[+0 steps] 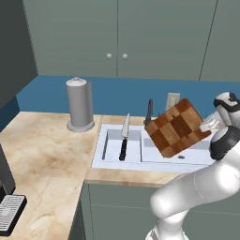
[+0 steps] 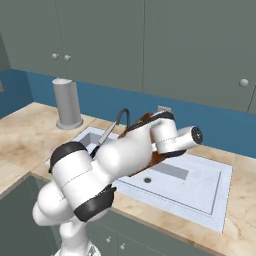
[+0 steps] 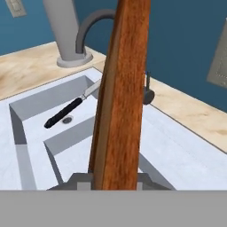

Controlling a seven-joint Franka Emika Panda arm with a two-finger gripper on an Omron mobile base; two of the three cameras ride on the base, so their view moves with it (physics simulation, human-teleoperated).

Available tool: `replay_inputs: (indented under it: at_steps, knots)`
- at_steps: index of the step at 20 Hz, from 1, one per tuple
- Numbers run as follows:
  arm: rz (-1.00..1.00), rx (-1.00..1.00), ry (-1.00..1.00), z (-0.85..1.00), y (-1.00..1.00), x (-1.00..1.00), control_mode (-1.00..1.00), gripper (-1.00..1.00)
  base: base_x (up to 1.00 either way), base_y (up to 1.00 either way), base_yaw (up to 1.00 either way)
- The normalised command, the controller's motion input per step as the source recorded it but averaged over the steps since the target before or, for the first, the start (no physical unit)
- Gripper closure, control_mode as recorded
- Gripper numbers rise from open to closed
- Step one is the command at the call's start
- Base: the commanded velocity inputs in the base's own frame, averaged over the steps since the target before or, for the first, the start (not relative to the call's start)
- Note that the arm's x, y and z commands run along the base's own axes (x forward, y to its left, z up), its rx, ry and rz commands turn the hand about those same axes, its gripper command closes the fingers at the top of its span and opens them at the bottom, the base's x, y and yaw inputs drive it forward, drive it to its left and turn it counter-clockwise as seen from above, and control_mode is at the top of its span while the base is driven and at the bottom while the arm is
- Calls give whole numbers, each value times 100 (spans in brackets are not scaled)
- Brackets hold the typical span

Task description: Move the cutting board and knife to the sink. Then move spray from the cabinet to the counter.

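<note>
Board (image 1: 177, 127) is held tilted in the air above the right part of the sink (image 1: 112, 161), pinched at its edge by the fingers (image 3: 115, 181). Knife (image 1: 124, 138) is lying in the left basin, handle near, blade leaning on the far wall. A towel roll (image 1: 79, 104) is standing on the surface (image 1: 47, 159) at far left.

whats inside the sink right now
The knife lies in the sink's left basin, blade leaning on the back rim. The held cutting board hides part of the right basin.
</note>
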Motion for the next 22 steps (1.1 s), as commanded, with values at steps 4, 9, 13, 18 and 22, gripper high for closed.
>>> replay_inputs:
  at_steps: [4, 9, 13, 18, 22]
  knots:
    - [0, -3, 0, -63, 0, -31, -100, 100, 0, 0, 0]
    - [1, -3, 0, -66, 0, -21, -100, 100, 0, 0, 0]
    - [1, -4, 0, -71, 0, -9, -100, 100, 0, 0, 0]
    - [1, -4, 0, -72, 6, -1, -100, 100, 0, 0, 0]
    - [1, -5, 0, -73, 22, 0, -100, 100, 0, 0, 0]
